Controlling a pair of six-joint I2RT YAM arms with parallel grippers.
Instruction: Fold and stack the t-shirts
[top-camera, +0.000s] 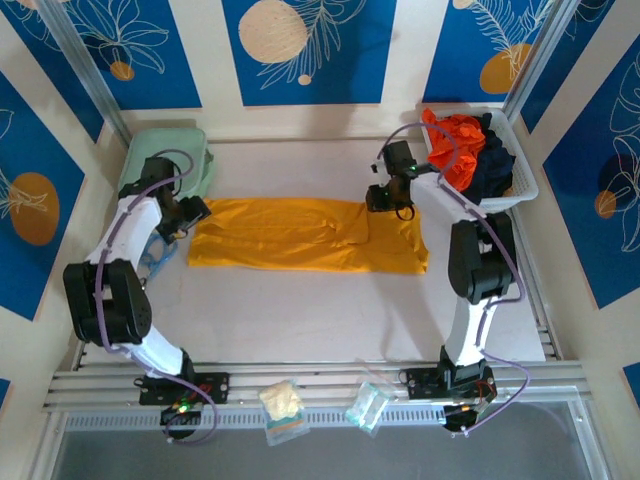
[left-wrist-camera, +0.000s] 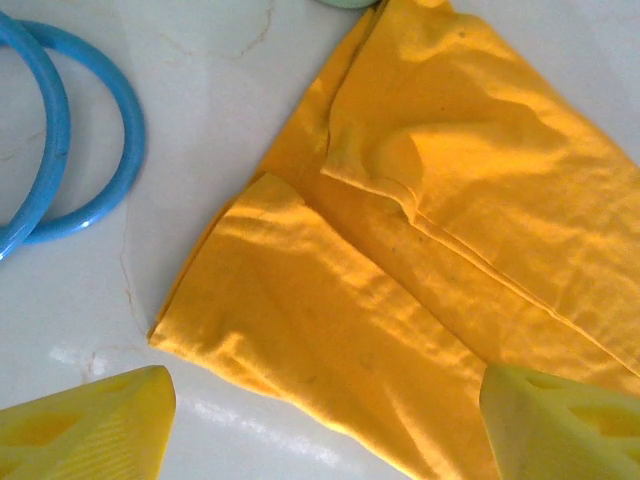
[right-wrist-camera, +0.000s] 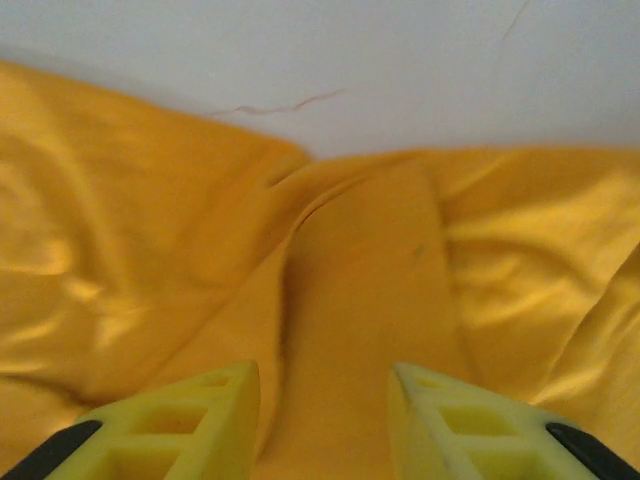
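Packets (top-camera: 283, 405) edge the white table (top-camera: 300, 310) holding a yellow t-shirt (top-camera: 300, 235), blue walls (top-camera: 330, 60) around.

Bright, even light — right wrist view blurred.

Robot lab cell; rail-framed table (top-camera: 300, 310); printed wall panels (top-camera: 340, 80)

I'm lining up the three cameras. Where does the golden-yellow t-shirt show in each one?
Top external: the golden-yellow t-shirt lies spread flat across the middle of the table.
Left wrist: it covers the centre and right, with a folded corner at lower left.
Right wrist: it spreads across the lower two thirds.
Shared landmark: the white table bordering the shirt's edge.
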